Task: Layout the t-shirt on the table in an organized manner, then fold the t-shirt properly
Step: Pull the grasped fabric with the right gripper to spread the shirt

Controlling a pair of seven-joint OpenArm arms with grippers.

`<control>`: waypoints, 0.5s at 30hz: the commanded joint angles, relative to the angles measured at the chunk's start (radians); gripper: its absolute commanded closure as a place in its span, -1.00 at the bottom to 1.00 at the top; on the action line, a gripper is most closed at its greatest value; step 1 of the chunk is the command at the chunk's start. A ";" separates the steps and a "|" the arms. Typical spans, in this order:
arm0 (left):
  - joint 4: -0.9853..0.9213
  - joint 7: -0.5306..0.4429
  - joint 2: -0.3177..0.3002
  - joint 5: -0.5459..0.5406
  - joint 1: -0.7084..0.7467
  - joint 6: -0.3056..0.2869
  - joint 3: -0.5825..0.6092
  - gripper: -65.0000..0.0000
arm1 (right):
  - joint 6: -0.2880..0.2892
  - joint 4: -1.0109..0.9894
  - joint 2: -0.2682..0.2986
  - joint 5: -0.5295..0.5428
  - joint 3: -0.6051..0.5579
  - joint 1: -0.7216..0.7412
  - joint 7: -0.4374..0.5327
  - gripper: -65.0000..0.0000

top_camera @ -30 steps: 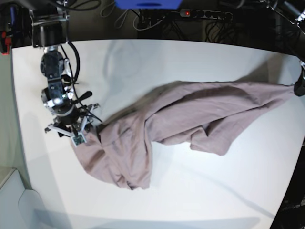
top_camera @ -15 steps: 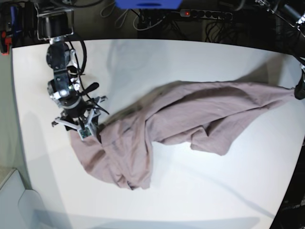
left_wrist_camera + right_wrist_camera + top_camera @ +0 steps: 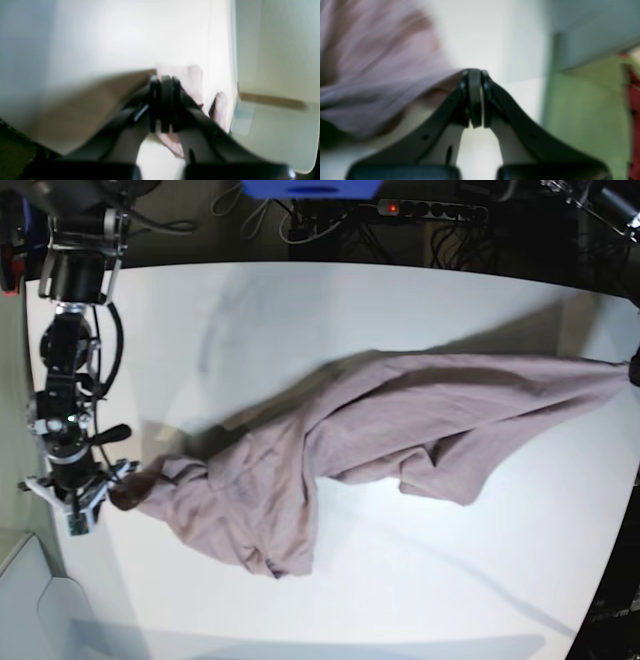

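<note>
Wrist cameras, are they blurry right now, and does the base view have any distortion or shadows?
Both wrist views are soft: in the left wrist view the t-shirt and table are washed out by glare behind the shut left gripper; the right wrist view smears the cloth beside the right gripper. The base view is sharp but bows at its edges, with shadow under the raised cloth.

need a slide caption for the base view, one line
Both end effectors pinch opposite ends of the mauve t-shirt, stretching it across the white table; middle remains bunched and wrinkled.
</note>
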 commanded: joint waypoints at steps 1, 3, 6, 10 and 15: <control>0.015 -0.006 -0.027 -0.030 -0.010 0.008 -0.004 0.99 | -0.001 0.042 0.020 0.012 0.021 0.020 0.026 1.00; 0.015 -0.006 -0.029 -0.030 -0.011 0.008 -0.004 0.99 | -0.001 0.069 0.042 0.014 0.052 0.020 0.026 1.00; 0.015 -0.006 -0.029 -0.032 -0.011 0.008 -0.004 0.99 | -0.001 0.082 0.075 0.014 0.087 0.009 0.026 1.00; 0.015 -0.006 -0.029 -0.030 -0.011 0.007 -0.004 0.99 | 0.002 0.086 0.075 0.015 0.160 -0.053 0.026 1.00; 0.015 -0.006 -0.027 -0.030 -0.011 0.007 -0.004 0.99 | 0.002 0.088 0.035 0.015 0.062 -0.178 0.026 1.00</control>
